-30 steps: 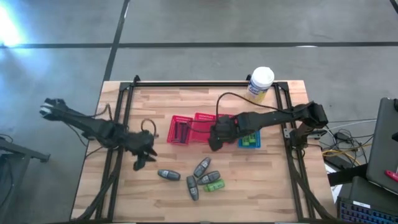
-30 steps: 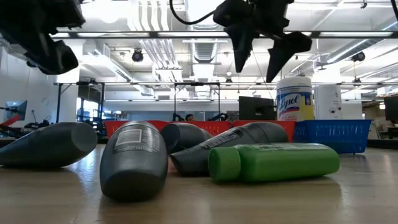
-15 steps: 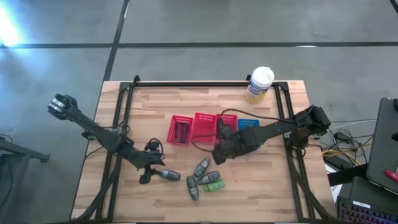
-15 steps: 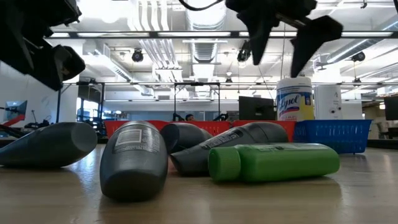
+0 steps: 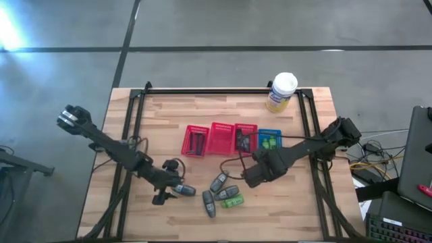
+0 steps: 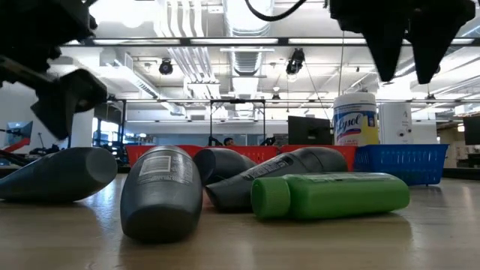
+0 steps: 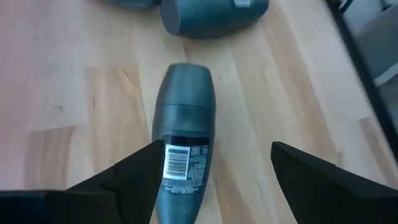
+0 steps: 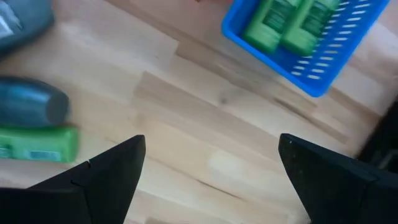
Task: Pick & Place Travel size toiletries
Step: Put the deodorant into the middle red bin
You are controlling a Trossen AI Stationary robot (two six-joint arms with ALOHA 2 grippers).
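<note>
Grey concrete floor surrounds the wooden tabletop (image 5: pixel 202 115), which sits inside a black frame.

On the left side, the left arm reaches in diagonally and its tool (image 5: pixel 167 191) hangs low over a lone dark grey bottle (image 5: pixel 183 191) lying on its side, apart from the rest. In the left wrist view the two fingers (image 7: pixel 134 177) stand spread wide, one on each side of that bottle (image 7: pixel 183 143), whose barcode label faces up; whether they touch it cannot be told.

Toward the middle, a cluster of toiletries lies on the wood: three dark grey bottles (image 5: pixel 219 181) fanned close together with a green bottle (image 5: pixel 233 201) just beside them at the near edge. From table height the green bottle (image 6: pixel 330 195) lies on its side in front of the grey ones (image 6: pixel 161 191).

Behind the cluster stands a row of baskets, touching side to side: three red baskets (image 5: pixel 221 139) and then a blue basket (image 5: pixel 268 142). The leftmost red one holds thin dark sticks (image 5: pixel 196 142). The blue basket holds two green bottles (image 8: pixel 292 22) side by side.

Right of the cluster, the right tool (image 5: pixel 248 177) hovers above bare wood, between the loose bottles and the blue basket. Its fingers (image 8: pixel 109 171) are wide apart with nothing between them.

At the far right corner of the tabletop stands a white-and-yellow canister (image 5: pixel 281 92), well apart from everything else.
</note>
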